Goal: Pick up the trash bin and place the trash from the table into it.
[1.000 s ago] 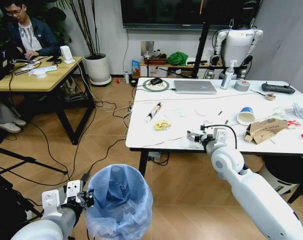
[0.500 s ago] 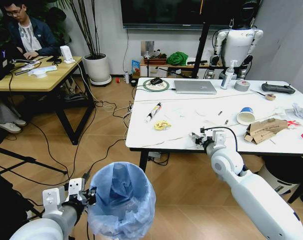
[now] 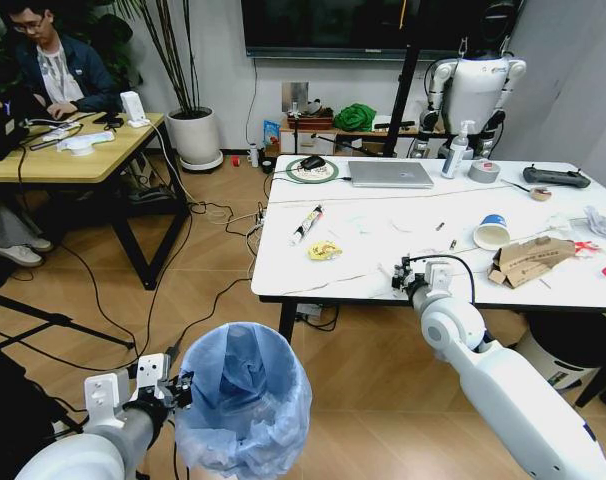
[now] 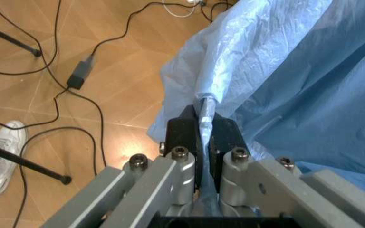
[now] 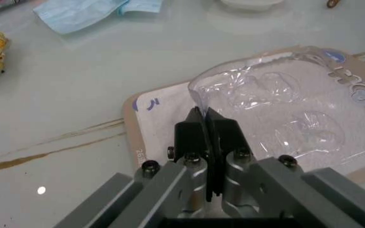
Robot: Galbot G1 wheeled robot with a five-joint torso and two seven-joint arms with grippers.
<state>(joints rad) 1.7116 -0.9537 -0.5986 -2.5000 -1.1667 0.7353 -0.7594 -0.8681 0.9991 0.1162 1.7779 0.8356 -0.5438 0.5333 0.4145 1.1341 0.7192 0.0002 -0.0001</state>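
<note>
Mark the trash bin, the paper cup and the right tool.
trash bin [image 3: 245,400], head view, on the blue bag at its rim.
paper cup [image 3: 492,234], head view, on its white side, lying on the table.
right tool [image 5: 206,124], right wrist view, between its fingertips, pinching the clear blister pack's edge.

white arms | black cable | black fingers [image 5: 198,135] | silver screws

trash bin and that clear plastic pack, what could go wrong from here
1. The left gripper pinches only the bag-covered rim of the trash bin, so the thin bag may slip or tear and the bin could drop.
2. The right gripper holds just the thin edge of the clear plastic pack on the table; it could slide out when lifted.
3. The bin hangs low beside the table, so a carried piece might miss it.
</note>
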